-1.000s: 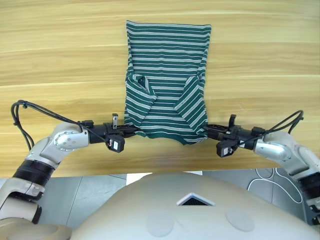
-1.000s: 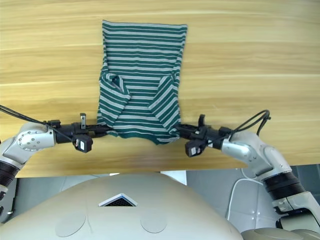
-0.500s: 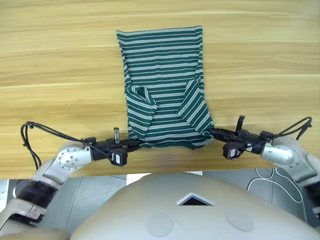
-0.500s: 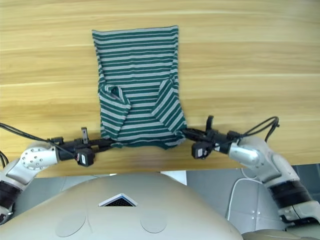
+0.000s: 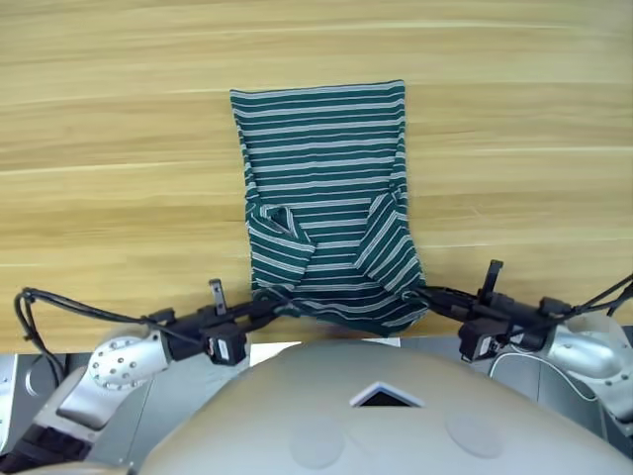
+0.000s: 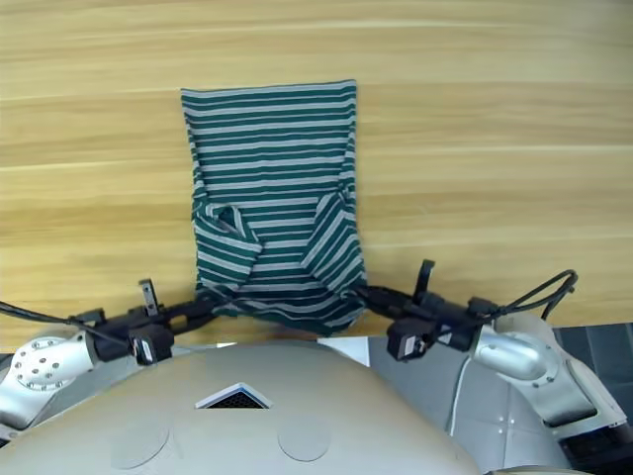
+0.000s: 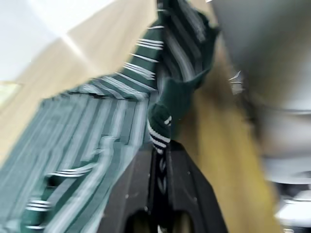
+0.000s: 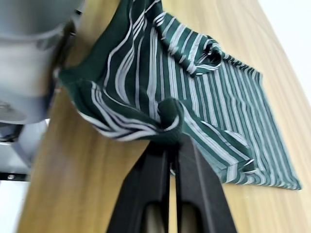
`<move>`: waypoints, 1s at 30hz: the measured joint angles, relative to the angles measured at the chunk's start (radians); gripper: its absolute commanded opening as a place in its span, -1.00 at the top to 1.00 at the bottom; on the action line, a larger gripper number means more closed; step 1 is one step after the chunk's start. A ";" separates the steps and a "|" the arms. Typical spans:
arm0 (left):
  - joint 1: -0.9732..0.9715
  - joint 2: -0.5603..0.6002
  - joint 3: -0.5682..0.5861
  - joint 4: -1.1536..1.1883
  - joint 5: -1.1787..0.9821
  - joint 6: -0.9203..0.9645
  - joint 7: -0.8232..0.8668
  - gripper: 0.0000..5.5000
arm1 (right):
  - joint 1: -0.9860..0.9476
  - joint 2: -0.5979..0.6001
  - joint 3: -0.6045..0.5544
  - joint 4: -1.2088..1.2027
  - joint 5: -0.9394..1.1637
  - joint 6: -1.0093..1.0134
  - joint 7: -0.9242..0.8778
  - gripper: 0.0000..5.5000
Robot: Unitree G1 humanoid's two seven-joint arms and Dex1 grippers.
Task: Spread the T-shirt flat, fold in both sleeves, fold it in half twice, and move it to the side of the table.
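A green T-shirt with white stripes (image 5: 321,188) lies lengthwise on the wooden table (image 5: 119,148), both sleeves folded in over its middle. Its near end is just short of the table's front edge. My left gripper (image 5: 265,304) is shut on the near left corner of the T-shirt (image 7: 160,124). My right gripper (image 5: 427,293) is shut on the near right corner (image 8: 167,116). Both grippers are at the front edge, level with each other, and the collar end sags between them.
Bare wood lies to the left and right of the shirt and beyond its far end. The table's front edge (image 5: 119,341) runs just past my grippers, with grey floor (image 5: 40,366) below it.
Both grippers have pulled the shirt's near corners toward me, from on the table to its front edge. The whole shirt slid nearer and the near end is now just short of the edge.
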 measured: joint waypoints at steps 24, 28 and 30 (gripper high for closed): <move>-1.089 -0.425 -0.062 1.115 0.393 -0.083 0.394 0.98 | -1.053 0.553 0.174 0.858 -0.410 0.169 -0.452 1.00; -1.142 -0.438 -0.071 1.259 0.412 -0.119 0.458 0.98 | -1.135 0.576 0.202 1.026 -0.438 0.151 -0.525 1.00; -1.169 -0.440 -0.082 1.309 0.431 -0.131 0.483 0.98 | -1.167 0.588 0.213 1.087 -0.444 0.142 -0.553 1.00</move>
